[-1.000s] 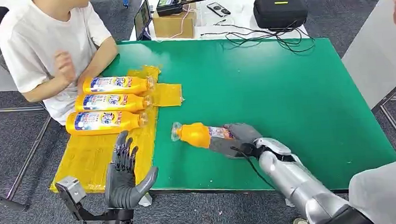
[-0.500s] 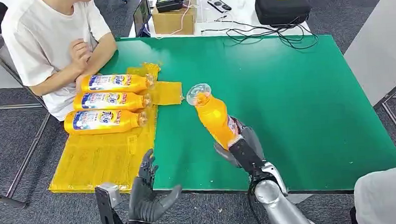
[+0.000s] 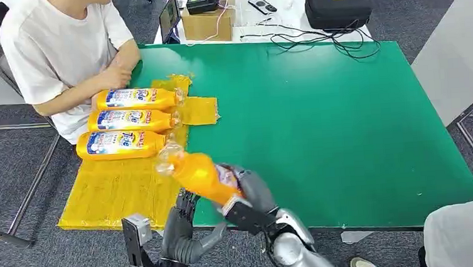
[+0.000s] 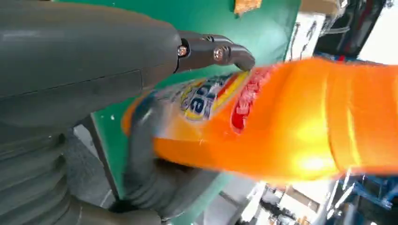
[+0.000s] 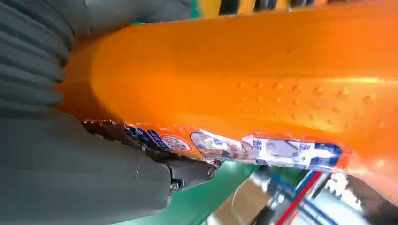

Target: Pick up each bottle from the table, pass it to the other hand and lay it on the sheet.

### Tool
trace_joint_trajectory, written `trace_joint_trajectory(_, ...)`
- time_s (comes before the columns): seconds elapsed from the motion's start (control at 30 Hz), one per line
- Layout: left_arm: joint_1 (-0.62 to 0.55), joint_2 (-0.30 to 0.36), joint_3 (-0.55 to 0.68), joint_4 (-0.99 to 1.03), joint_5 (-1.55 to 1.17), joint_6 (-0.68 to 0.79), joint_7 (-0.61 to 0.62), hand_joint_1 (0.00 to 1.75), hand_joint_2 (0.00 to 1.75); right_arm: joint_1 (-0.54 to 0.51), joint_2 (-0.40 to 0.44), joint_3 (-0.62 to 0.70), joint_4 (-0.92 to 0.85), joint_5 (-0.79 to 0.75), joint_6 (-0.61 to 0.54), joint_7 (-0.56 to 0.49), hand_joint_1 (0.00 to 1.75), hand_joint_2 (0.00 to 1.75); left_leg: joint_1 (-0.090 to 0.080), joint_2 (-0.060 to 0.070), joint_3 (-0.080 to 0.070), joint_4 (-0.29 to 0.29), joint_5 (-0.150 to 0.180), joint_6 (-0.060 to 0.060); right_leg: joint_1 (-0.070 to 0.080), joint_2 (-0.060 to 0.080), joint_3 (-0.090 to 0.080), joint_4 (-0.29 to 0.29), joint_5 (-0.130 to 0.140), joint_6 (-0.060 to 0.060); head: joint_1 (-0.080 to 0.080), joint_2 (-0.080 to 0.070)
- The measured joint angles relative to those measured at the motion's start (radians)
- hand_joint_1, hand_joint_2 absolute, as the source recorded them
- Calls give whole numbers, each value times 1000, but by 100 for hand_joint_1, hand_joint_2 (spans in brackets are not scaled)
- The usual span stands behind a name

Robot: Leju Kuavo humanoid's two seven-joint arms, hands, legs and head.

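While the head view takes in the whole green table [image 3: 346, 119], flat and matte with a person in a white shirt [image 3: 58, 51] seated at its far left corner, the wrist views press close and give surface detail instead. Against the table's left edge lies the yellow sheet [image 3: 112, 192], crinkled and glossy, hanging partly over the near edge. On the sheet's far part three orange bottles [image 3: 126, 119] lie side by side, caps toward the table's middle, each with a blue, white and yellow label whose large print reads "Tide". Above the table's near edge, just right of the sheet, the right hand [image 3: 251, 198] grips a fourth orange bottle [image 3: 196, 174] by its lower body, neck tilted up toward the sheet; the bottle is off the table. The right wrist view shows its smooth translucent plastic with rows of small raised dots, and a torn-edged label strip in blue and white, with the dark fingers wrapped under it. The left hand [image 3: 187, 234] sits just below the bottle at the table's near edge, fingers spread and raised; the left wrist view shows its fingers [image 4: 211, 49] apart beside the blurred label, and I cannot tell whether they touch it.
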Motion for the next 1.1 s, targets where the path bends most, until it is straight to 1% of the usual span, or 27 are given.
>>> trace_joint_trajectory(0.33, -5, -8, 18, -21, 50, 26, -33, 0, 175, 11, 10, 104, 3, -12, 8, -22, 175, 175, 0, 0, 0, 0, 0, 0, 0, 0, -1, 0, 0, 0, 0, 0)
trace_joint_trajectory(0.57, -11, -10, 37, -32, 73, -16, -53, 0, 175, -7, 9, 171, 4, -54, 67, -43, 175, 175, 0, 0, 0, 0, 0, 0, 0, 0, -1, 0, 0, 0, 0, 0)
trace_joint_trajectory(0.6, -11, -10, 38, -32, 74, -19, -55, 26, 175, -12, 7, 176, 5, -57, 73, -45, 175, 175, 0, 0, -1, 0, 0, 0, 0, 0, -1, 0, 0, 0, 0, 0)
trace_joint_trajectory(0.63, -11, -10, 40, -32, 77, -24, -57, 150, 175, -19, 4, 182, 7, -60, 79, -48, 175, 175, 0, 0, -1, 0, 0, 0, 0, 0, -1, 0, 0, 0, 0, 0)
trace_joint_trajectory(0.77, -11, -10, 46, -32, 85, -53, -68, 150, 175, -42, -7, 203, 8, -81, 100, -55, 175, 175, 0, 0, -1, 0, 0, 0, 0, 0, -1, 0, 0, 0, 0, 0)
trace_joint_trajectory(0.8, -11, -10, 49, -32, 85, -59, -71, 175, 175, -46, -9, 208, 8, -85, 103, -55, 175, 175, 0, 0, 0, 0, 0, 0, 0, 0, -1, 0, 0, 0, 0, 0)
trace_joint_trajectory(0.83, -10, -10, 52, -32, 85, -64, -71, 175, 175, -49, -11, 211, 8, -89, 105, -55, 175, 175, 0, 0, 0, 0, 0, 0, 0, 0, -1, 0, 0, 0, 0, 0)
trace_joint_trajectory(0.87, -10, -10, 53, -32, 85, -66, -72, 175, 175, -51, -12, 213, 8, -90, 106, -56, 145, 175, 0, 0, 0, 0, 0, 0, 0, 0, -1, 0, 0, 0, 0, 0)
trace_joint_trajectory(0.9, -10, -10, 55, -32, 86, -69, -73, 175, 175, -52, -13, 213, 8, -91, 108, -56, 51, 175, 0, 0, -1, 0, 0, 0, 0, 0, -1, 0, 0, 0, 0, 0)
trace_joint_trajectory(0.93, -9, -10, 56, -32, 93, -77, -72, 175, 175, -53, -13, 213, 8, -93, 109, -56, 0, 175, 0, 0, -1, 0, 0, 0, 0, 0, -1, 0, 0, 0, 0, 0)
trace_joint_trajectory(0.97, -8, -10, 59, -32, 108, -90, -68, 175, 175, -53, -14, 214, 8, -96, 109, -58, 0, 175, 0, 0, -1, 0, 0, 0, 0, 0, -1, 0, 0, 0, 0, 0)
trace_joint_trajectory(1.0, -6, -9, 63, -32, 122, -104, -66, 175, 175, -52, -14, 217, 8, -101, 113, -60, 0, 0, 0, 1, -1, 0, 0, 0, 0, 0, -1, 0, 0, 0, 0, 0)
trace_joint_trajectory(1.1, 19, -2, 71, -52, 168, -140, -57, 175, 175, -41, -13, 222, 2, -124, 114, -61, 0, 0, 0, 1, -1, 0, 0, 0, 0, 0, -1, 0, 0, 0, 0, 0)
